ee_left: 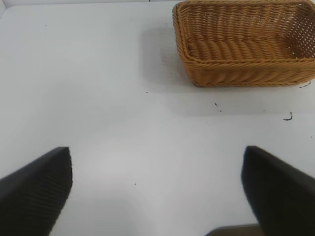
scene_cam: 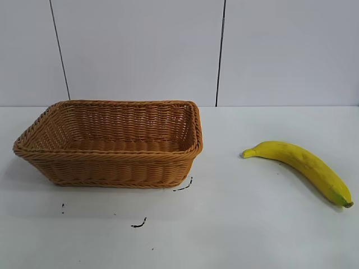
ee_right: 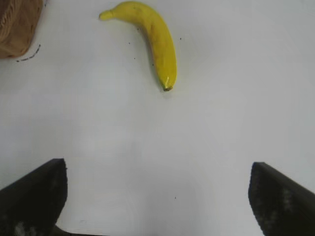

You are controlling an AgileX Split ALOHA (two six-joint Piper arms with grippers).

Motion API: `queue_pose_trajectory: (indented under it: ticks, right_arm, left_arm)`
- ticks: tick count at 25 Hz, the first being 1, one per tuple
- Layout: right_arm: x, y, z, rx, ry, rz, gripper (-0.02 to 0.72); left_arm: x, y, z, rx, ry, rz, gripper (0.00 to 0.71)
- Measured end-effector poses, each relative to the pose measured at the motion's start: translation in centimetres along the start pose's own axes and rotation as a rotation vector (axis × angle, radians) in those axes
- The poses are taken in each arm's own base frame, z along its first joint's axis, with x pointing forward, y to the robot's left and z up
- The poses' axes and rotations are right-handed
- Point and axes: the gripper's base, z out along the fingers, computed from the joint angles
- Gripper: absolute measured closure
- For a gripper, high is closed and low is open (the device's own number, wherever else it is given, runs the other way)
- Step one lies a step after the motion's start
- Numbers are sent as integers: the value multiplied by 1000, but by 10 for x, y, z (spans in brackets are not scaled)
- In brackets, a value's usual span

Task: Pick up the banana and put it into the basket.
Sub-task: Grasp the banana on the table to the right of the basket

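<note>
A banana point(scene_cam: 303, 166) lies on the white tabletop point(scene_cam: 241, 224), well apart from the wicker basket point(scene_cam: 112, 168). The right claw point(ee_right: 157, 196) hangs wide open and empty short of the fruit. The left claw point(ee_left: 157, 191) is likewise spread, holding nothing.

The banana point(scene_cam: 303, 165) ahead of the right claw point(ee_right: 157, 196) is bright yellow with a small brown end. The basket point(scene_cam: 112, 162) is tan-orange woven wicker with a braided rim. The table point(scene_cam: 252, 224) is white with black marks.
</note>
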Motion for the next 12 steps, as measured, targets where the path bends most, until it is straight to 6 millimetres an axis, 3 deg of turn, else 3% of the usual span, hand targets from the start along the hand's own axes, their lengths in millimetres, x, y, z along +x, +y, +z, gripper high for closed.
queue_pose_trajectory:
  ticks: [12]
  right_arm:
    - [-103,-2,102,-16,393,-73,13]
  left_arm:
    - [0,0,0,0,0,0,17]
